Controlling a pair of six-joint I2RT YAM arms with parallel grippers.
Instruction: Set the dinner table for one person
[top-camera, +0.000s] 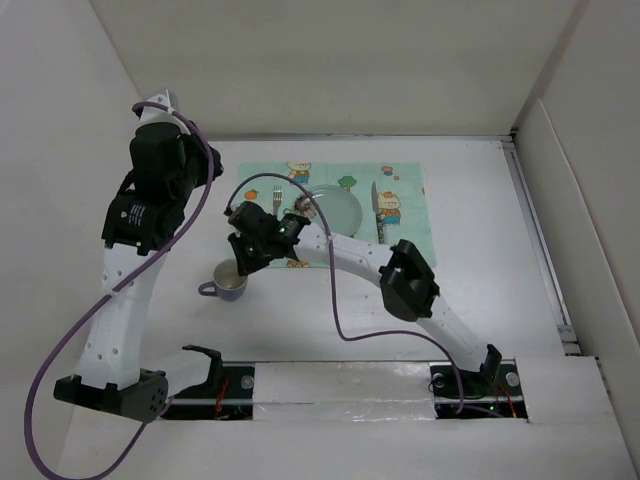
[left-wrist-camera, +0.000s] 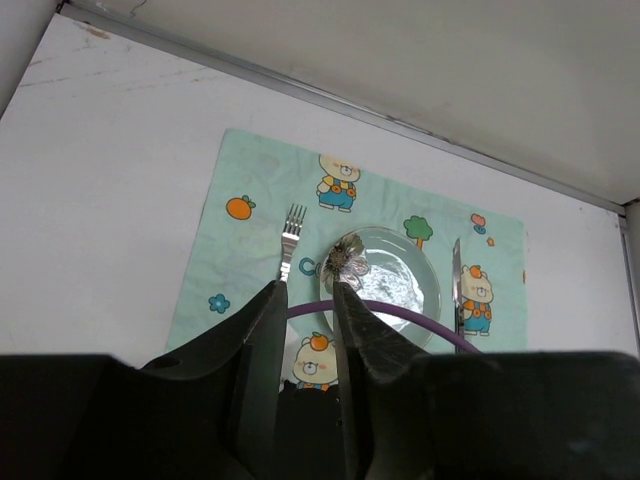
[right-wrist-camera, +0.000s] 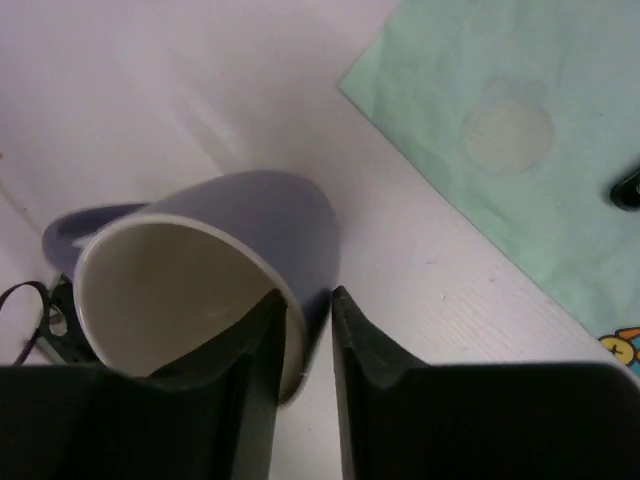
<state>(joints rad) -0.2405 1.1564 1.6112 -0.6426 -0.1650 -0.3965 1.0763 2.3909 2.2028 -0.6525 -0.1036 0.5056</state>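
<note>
A purple mug (top-camera: 228, 282) with a cream inside stands on the white dinner table (top-camera: 480, 280), just off the near left corner of the mint-green placemat (top-camera: 400, 190). My right gripper (top-camera: 245, 262) straddles its rim. In the right wrist view one finger is inside the mug (right-wrist-camera: 250, 220) and the other is against its outer wall, with the gripper (right-wrist-camera: 305, 300) shut on that wall. On the placemat lie a fork (left-wrist-camera: 290, 240), a clear glass plate (left-wrist-camera: 385, 285) and a knife (left-wrist-camera: 457, 290). My left gripper (left-wrist-camera: 305, 290) hangs high above them, slightly open and empty.
White walls enclose the table at the back and on both sides. A metal rail (top-camera: 535, 240) runs along the right edge. The right arm's purple cable (top-camera: 290, 180) loops over the placemat's left part. A taped strip (top-camera: 340, 385) lies between the arm bases.
</note>
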